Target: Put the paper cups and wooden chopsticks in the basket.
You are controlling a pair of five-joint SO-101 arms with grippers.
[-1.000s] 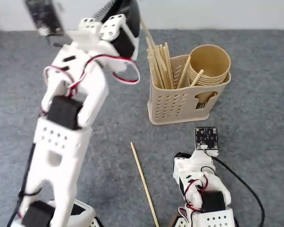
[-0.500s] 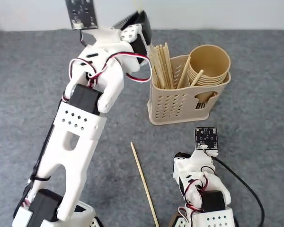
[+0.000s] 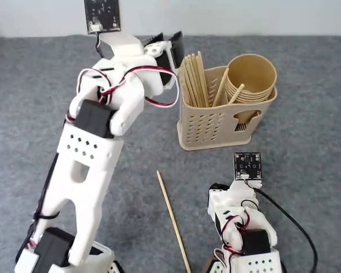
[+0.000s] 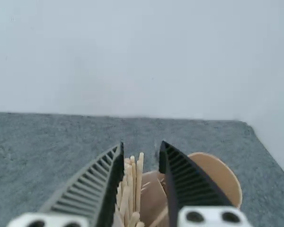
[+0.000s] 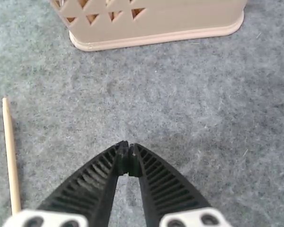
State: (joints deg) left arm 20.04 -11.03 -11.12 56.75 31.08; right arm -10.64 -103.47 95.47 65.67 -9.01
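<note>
Basket [image 3: 216, 133] at far right holding paper cups [image 3: 253, 77] and wooden chopsticks [image 3: 194, 79], left gripper [image 4: 141, 145] released above them, right gripper [image 5: 128, 147] clenched on nothing nearer, loose chopstick [image 3: 171, 219] lying on carpet [image 3: 312, 165] between the arms.

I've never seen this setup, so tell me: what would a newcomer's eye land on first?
First the beige basket on the grey carpet, holding stacked paper cups and a bundle of wooden chopsticks, with the open left gripper at the bundle's tips. Then one stray chopstick lying in front of it, beside the shut right gripper.
</note>
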